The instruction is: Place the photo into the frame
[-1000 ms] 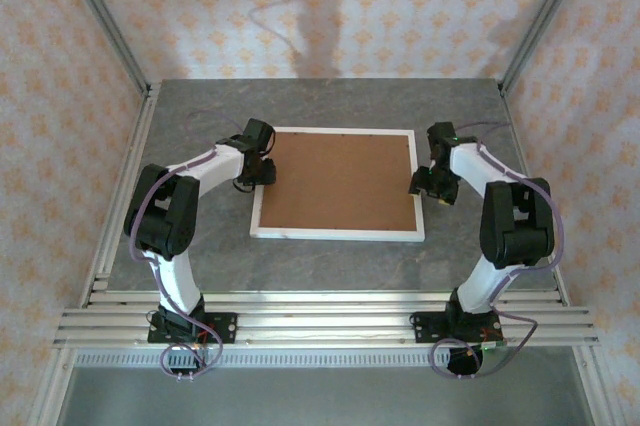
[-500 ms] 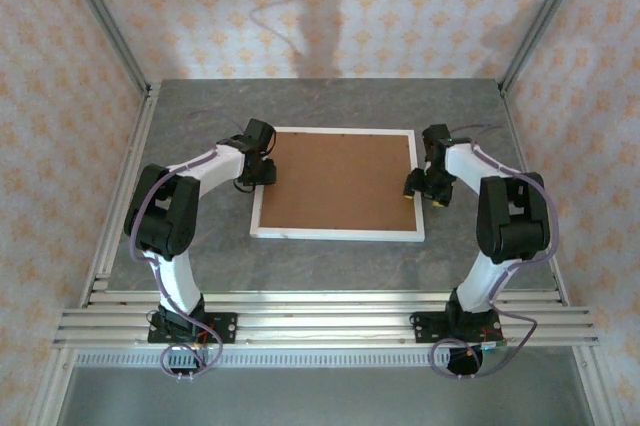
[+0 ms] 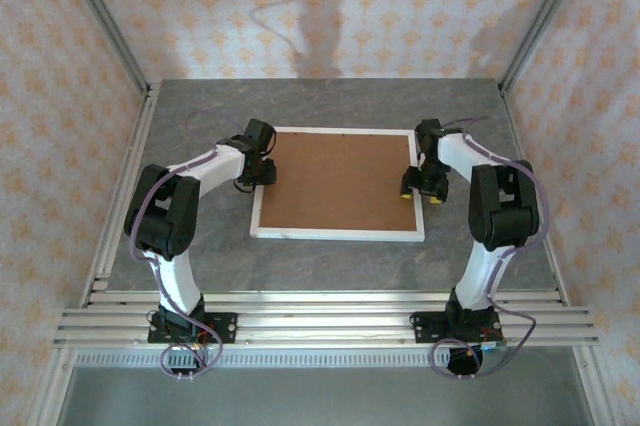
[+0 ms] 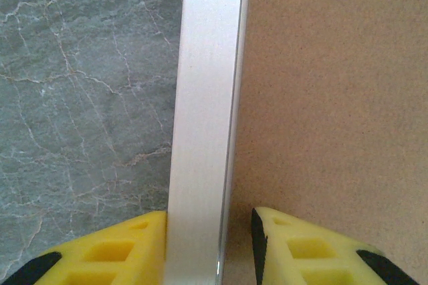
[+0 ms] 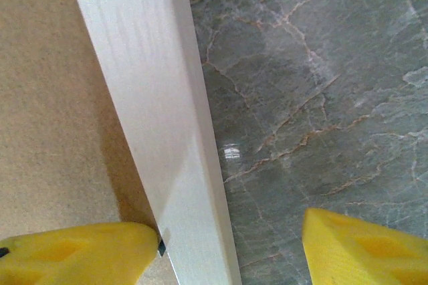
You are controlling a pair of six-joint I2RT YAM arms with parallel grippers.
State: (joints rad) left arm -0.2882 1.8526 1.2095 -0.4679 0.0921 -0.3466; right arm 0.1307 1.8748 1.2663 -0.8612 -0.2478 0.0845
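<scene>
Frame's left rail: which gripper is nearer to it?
Left. The left gripper straddles that rail of the frame; the right gripper straddles the opposite rail, open.

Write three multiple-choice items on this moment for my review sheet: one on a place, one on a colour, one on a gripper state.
1. Where does the frame lie?
A. Flat on the table, between the two arms
B. Leaning against the back wall
C. Lifted into the air

2. What colour is the board that fills the frame?
A. Blue
B. Brown
C. Black

3. How does the right gripper stand?
A. Shut tight on nothing
B. Open, astride the frame's right rail
C. Open over bare table, far from the frame

Key:
1 A: the top view shows it lying flat on the grey marble between the arms.
2 B: both wrist views and the top view show a plain brown surface.
3 B: its yellow fingers sit on either side of the white rail, and the outer one is well off it.
</scene>
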